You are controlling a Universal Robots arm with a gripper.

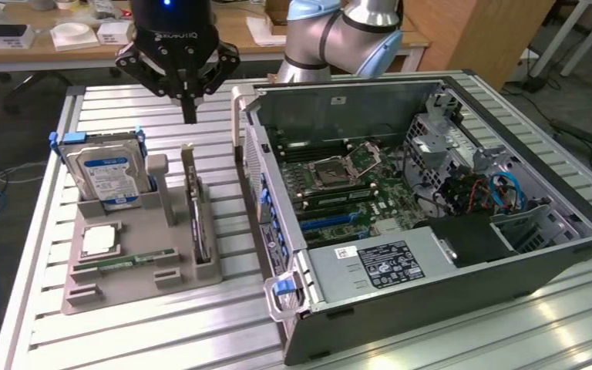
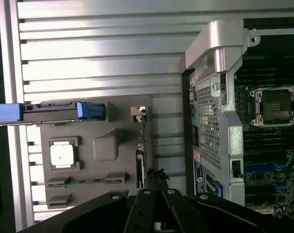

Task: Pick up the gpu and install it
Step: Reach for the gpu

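The gpu (image 1: 200,220) stands on its long edge in a slot of the grey holder tray (image 1: 142,285), a thin dark card with its silver bracket end toward the back. My gripper (image 1: 189,114) hangs well above the card's near end, fingers pressed together with nothing between them. In the wrist view the gpu (image 2: 141,145) appears edge-on as a thin line, its bracket (image 2: 137,112) at one end, and the gripper (image 2: 156,224) sits over the card's other end.
A blue-labelled hard drive (image 1: 105,173) stands upright in the tray, with a CPU (image 1: 101,240) and a green RAM stick (image 1: 121,264) beside it. The open computer case (image 1: 430,208) lies to the exterior view's right, its motherboard (image 1: 348,185) exposed. Everything sits on a slatted metal table (image 1: 152,100).
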